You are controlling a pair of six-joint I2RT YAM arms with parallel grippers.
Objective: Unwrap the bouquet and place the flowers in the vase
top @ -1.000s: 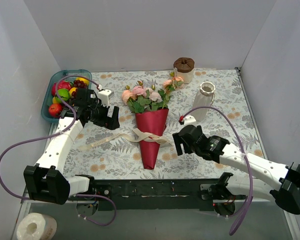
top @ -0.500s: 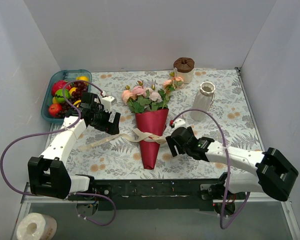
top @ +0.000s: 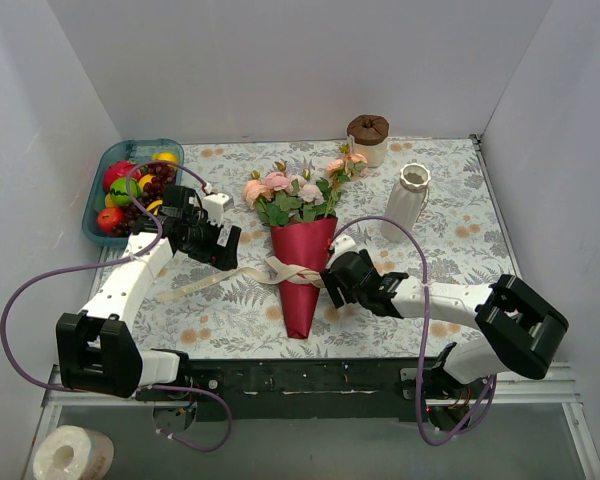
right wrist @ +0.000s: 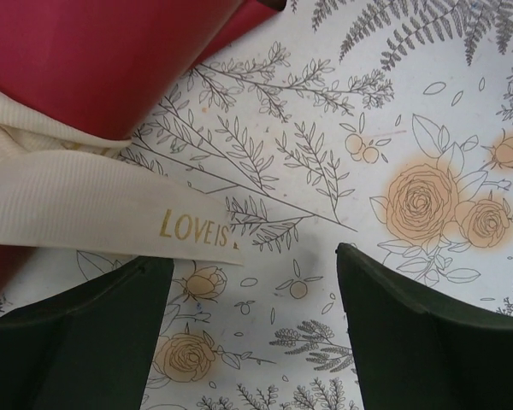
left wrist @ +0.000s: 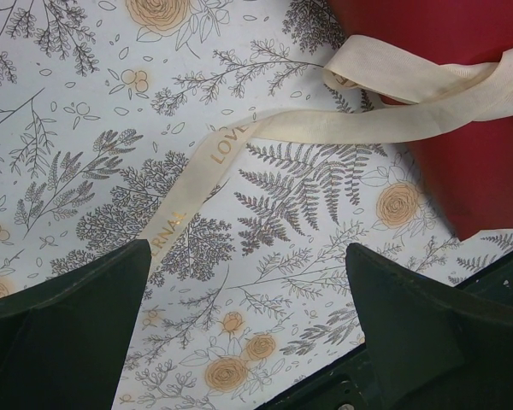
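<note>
In the top view we see the bouquet (top: 302, 255) lying mid-table and the vase (top: 404, 200) upright, well to its right. The left gripper (top: 218, 245) is left of the cone; the right gripper (top: 335, 282) is just beside its right edge. The left wrist view adds the ribbon (left wrist: 342, 120) trailing ahead of spread, empty jaws. The right wrist view shows the ribbon's lettered end before jaws likewise spread and empty.

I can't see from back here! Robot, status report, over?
Left gripper open over beige ribbon tail. Right gripper open at its other end. Maroon-paper bouquet of pink roses lying wrapped. White ribbed vase upright, unobstructed.
</note>
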